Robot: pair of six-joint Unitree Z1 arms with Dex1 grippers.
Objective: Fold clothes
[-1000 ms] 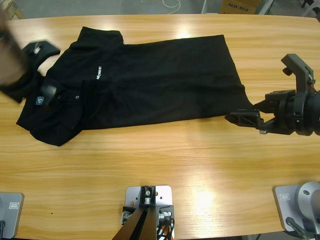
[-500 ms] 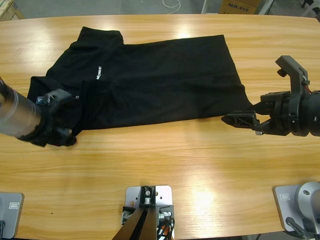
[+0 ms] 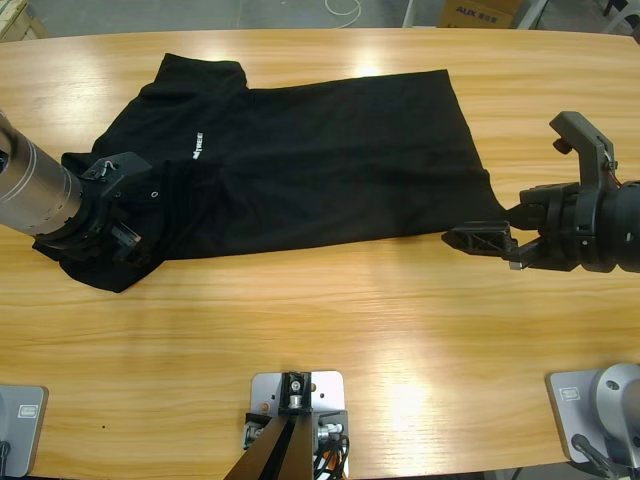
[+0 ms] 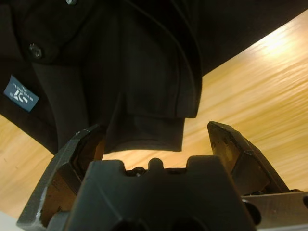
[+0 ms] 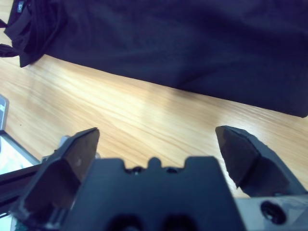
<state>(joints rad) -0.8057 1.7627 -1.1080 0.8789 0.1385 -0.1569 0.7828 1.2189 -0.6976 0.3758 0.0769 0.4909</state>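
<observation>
One wooden tabletop [image 3: 330,320] carries the black polo shirt [image 3: 300,170], spread flat with its collar at the left end. Right hand [image 3: 545,190] stands wide beside the hem corner. Left hand [image 3: 115,205] is open over the collar, a fold seemingly between its jaws.

Both grippers (left [image 3: 118,205], right [image 3: 535,188]) agape

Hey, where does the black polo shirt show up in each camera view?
High view: the polo shirt spreads over the table's upper left and middle.
Left wrist view: it fills the top, a sleeve between the left hand's open jaws.
Right wrist view: across the top.
Shared landmark: the teal neck label, not visible in the high view.
</observation>
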